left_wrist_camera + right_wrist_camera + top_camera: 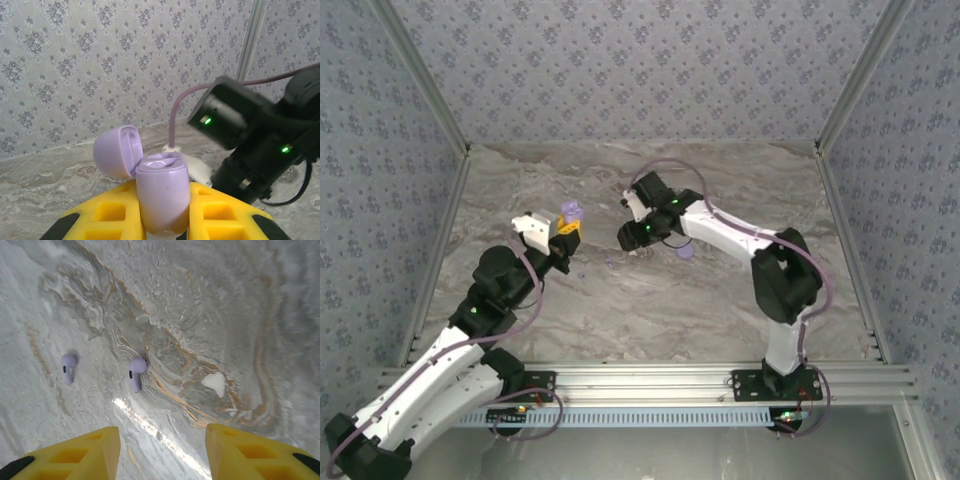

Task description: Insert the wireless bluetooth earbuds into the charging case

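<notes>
Charging case (162, 192): lavender glossy plastic, rounded, egg-like body. It stands upright off the table, clamped at its lower half between the yellow fingers of the left gripper (164, 220). Its domed lid (117, 150) is open, hinged back and tilted to the left of the body in the left wrist view. The pale inner face of the lid is visible. The top of the body is seen at a low angle, so what is in the wells cannot be told.

Earbuds: two small lavender plastic pieces, each with a rounded head, a short stem and a dark spot on the head. First earbud (68, 367) and second earbud (136, 372) lie on the marbled grey table top (225, 315). They lie apart, not touching, with their stems pointing roughly the same way.
</notes>
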`<state>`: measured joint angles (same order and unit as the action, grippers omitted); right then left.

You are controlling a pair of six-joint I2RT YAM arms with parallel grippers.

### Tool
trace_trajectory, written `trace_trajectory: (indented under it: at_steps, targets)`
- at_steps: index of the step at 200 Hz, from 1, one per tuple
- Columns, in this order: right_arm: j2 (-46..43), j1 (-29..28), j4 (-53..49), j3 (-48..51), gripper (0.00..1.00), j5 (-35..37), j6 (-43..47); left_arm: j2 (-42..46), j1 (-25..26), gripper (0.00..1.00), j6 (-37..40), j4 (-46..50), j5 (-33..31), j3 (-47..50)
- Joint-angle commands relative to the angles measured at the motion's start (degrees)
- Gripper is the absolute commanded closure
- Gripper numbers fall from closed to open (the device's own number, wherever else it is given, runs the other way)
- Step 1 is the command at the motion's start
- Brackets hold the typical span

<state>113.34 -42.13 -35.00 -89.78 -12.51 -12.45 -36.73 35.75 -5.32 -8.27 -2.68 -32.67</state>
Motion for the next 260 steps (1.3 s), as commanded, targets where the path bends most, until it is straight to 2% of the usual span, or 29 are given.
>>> trace_trajectory:
  at_steps: [1,40,126,260]
  targets:
    - [5.84,-1.95,-5.27,-5.25,0.53,1.77,0.6,0.89,-0.13,0.98,1.17,0.1,-1.01,0.12]
    - [13.08,-4.13,-6.3,-11.29,0.56,2.72,0.91,1.21,-0.09,0.98,1.05,0.58,-1.04,0.15]
    - [20.96,-6.02,-10.06,-19.78,0.58,8.28,1.8,1.38,-0.17,0.98,0.92,0.63,-1.1,0.07]
    - [23.33,-8.35,-14.75,-21.58,0.72,9.02,2.16,0.79,-0.43,0.98,0.93,0.54,-1.37,-0.12]
